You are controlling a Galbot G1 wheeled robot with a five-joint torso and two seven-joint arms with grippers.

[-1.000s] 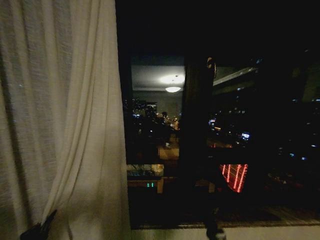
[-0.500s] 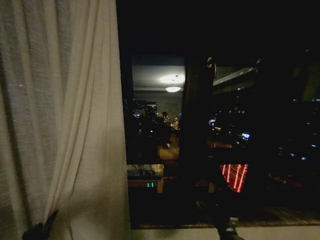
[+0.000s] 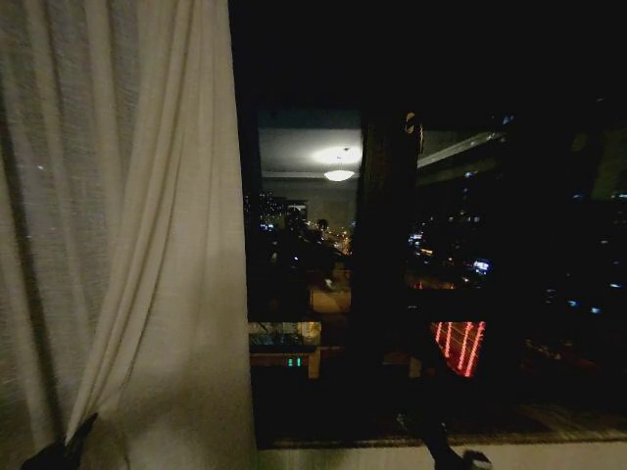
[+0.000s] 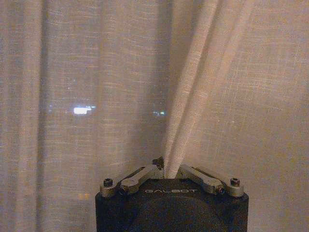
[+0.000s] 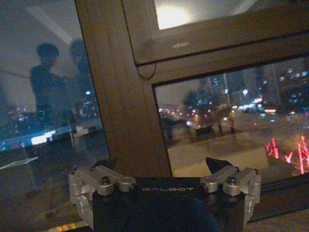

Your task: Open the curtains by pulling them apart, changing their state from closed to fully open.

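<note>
A sheer cream-white pleated curtain (image 3: 147, 245) hangs over the left part of the window. Low at its foot, my left gripper (image 3: 67, 443) pinches a fold that pulls the fabric into a slanting ridge. In the left wrist view the same gripper (image 4: 165, 170) is shut on that gathered fold of curtain (image 4: 96, 72). My right gripper (image 3: 458, 456) sits low by the sill, to the right of the middle. Seen from the right wrist, the right gripper (image 5: 161, 169) is open with nothing between its fingers, facing the window frame (image 5: 120, 96).
Right of the curtain, the dark window glass (image 3: 441, 245) is uncovered, with city lights and a ceiling lamp's reflection. A vertical frame post (image 3: 384, 245) divides the glass. A pale sill (image 3: 353, 457) runs along the bottom.
My left gripper has shifted left and a little down with the curtain fold in it. The right gripper has moved to the right along the sill.
</note>
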